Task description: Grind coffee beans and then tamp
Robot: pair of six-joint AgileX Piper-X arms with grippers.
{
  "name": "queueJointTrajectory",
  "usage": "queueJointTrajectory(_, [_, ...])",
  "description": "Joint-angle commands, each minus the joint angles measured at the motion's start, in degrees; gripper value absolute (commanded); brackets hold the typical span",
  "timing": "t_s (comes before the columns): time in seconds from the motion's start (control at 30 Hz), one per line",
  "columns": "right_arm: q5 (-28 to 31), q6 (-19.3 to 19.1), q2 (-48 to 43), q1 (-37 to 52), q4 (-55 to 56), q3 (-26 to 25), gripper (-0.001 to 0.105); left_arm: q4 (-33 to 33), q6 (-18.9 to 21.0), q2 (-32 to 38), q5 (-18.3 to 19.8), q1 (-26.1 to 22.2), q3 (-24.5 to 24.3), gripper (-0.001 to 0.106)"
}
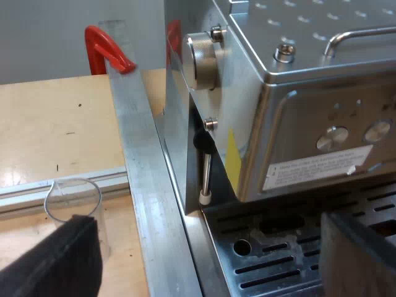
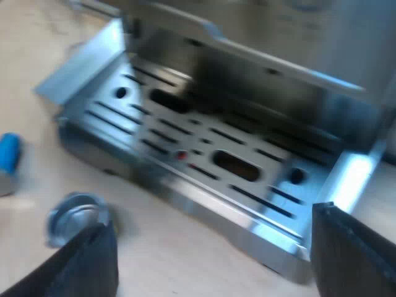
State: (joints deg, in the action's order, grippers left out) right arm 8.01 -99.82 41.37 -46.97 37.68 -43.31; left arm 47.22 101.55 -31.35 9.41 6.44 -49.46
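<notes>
Left gripper (image 1: 207, 228): fingers wide apart, holding nothing, set at the corner of the machine (image 1: 297, 124) over its tray (image 1: 278, 263). The glass (image 1: 74, 199) stands just beyond one finger; contact cannot be told. Right gripper (image 2: 210, 221): wide apart, empty, facing the tray. The blue tamper (image 2: 7, 153) sits on the table (image 2: 185, 260).

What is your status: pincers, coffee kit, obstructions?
Left pincer open, by measuring glass. Right pincer open, facing drip tray, blue tamper nearby. Metal rail between glass and espresso machine.
</notes>
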Motion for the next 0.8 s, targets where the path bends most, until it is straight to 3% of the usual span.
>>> queueJointTrajectory(0.03, [-0.66, -0.43, -2.31, 3.19, 2.72, -0.70, 0.066, 1.54, 0.58, 0.16, 0.21, -0.32, -0.64, 0.073])
queueJointTrajectory(0.17, [-1.10, -0.88, -9.49, 11.57, 8.52, -0.70, 0.066, 2.69, 0.58, 0.33, -0.04, -0.32, -0.64, 0.073])
queueJointTrajectory(0.3, [-1.26, -1.98, -14.69, 17.30, 12.66, -0.70, 0.066, 4.10, 0.58, 2.38, -4.09, -0.32, -0.64, 0.073])
queueJointTrajectory(0.4, [-1.01, -2.97, -18.37, 20.18, 14.63, -0.70, 0.066, 5.83, 0.21, 4.64, -5.00, -0.32, -0.64, 0.073])
queueJointTrajectory(0.8, [4.54, -3.05, -27.66, 21.50, 14.83, -0.70, 0.066, 11.26, -1.41, 15.69, -6.63, -0.32, -0.64, 0.073])
